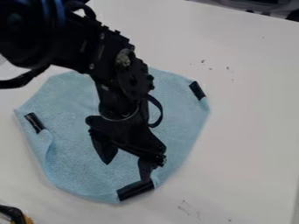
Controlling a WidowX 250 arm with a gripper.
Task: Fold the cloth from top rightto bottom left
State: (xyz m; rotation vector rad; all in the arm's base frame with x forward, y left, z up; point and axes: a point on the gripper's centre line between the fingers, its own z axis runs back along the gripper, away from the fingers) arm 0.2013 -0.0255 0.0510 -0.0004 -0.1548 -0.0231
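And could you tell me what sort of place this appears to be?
Probably a robot lab or test bench: a black robot arm hangs over a plain white table, above a light blue cloth with black strips at its edge.

Cloth [76, 168], one. Light blue, with a soft, finely napped surface. Spread mostly flat on the white counter [251, 135], left of the view's centre; middle partly hidden beneath the arm. Outline irregular, roughly rounded, the lower left edge bowed outward, the right edge slanting down and inward toward the bottom. Three short black strips at the margin: left strip [35, 123], tilted, upper end leaning left; upper right strip [197, 90], tilted likewise; bottom strip [135, 190], rising toward the right. Left margin turned over in a narrow, curling flap below its strip. Slight ripples near the bottom strip.
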